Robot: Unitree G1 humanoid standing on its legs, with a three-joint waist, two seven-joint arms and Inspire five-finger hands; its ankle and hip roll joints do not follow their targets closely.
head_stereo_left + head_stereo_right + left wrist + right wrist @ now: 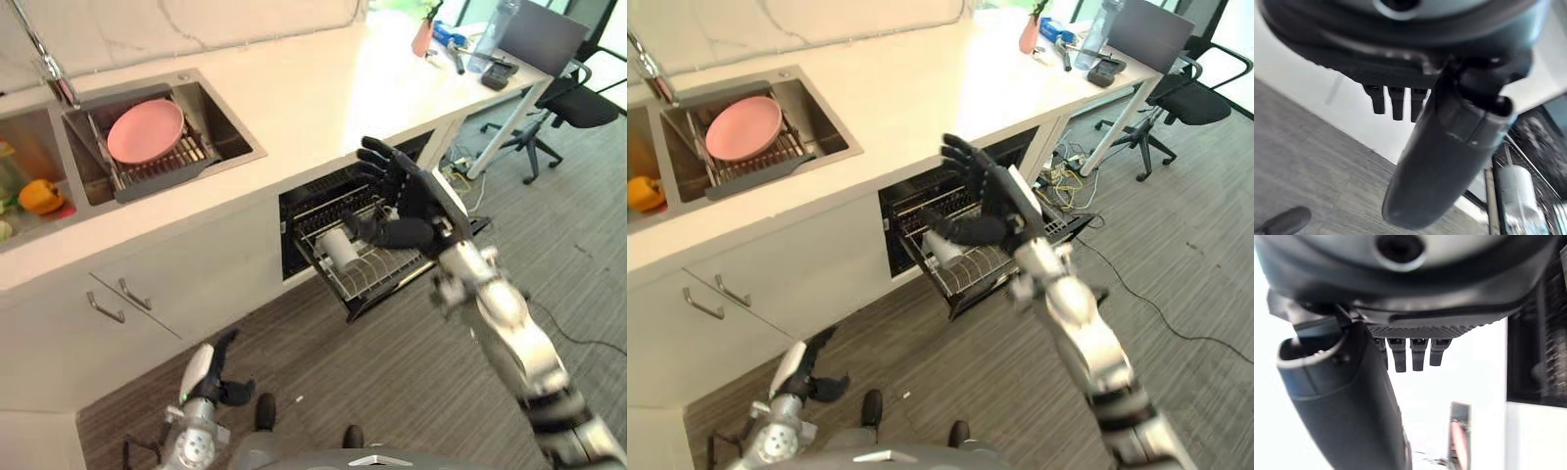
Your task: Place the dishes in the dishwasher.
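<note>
Above dishwasher rack [377, 269], right hand [407, 196] raised, fingers straight, empty.

No text, label, number or sign is showing legibly on anything here.
</note>
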